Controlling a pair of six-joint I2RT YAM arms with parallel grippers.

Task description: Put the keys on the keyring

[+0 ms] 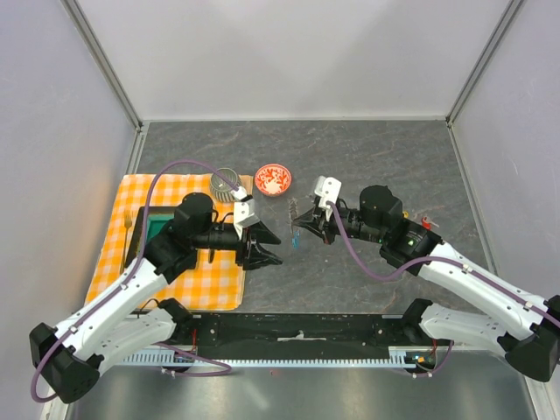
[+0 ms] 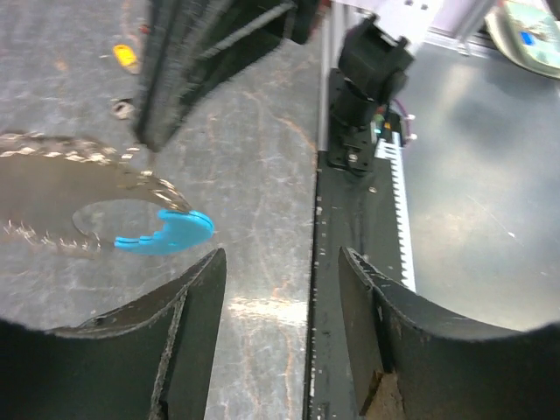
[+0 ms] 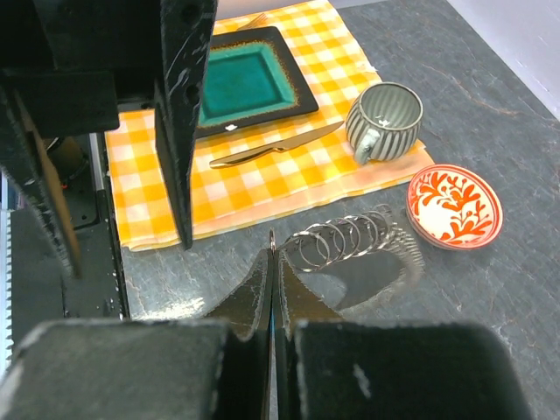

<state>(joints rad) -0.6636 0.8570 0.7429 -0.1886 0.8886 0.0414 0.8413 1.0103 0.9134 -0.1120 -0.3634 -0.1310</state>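
The keyring (image 3: 350,236), a curved chain of thin metal rings, hangs in the air above the dark tabletop; its bright blue tag (image 2: 166,232) also shows in the top view (image 1: 297,238). My right gripper (image 3: 274,254) is shut on one end ring of it. My left gripper (image 2: 280,258) is open and empty, just left of the keyring, with the blue tag beyond its left finger. A yellow-headed key (image 2: 125,54) and a small dark one (image 2: 121,108) lie further off, behind the right gripper. Tiny red and yellow specks (image 1: 426,222) sit beside the right arm.
A red patterned bowl (image 1: 273,179) and a ribbed metal cup (image 1: 226,184) stand behind the grippers. The orange checked placemat (image 1: 201,284) on the left carries a teal plate (image 3: 248,80), a knife (image 3: 271,150) and a fork (image 1: 128,223).
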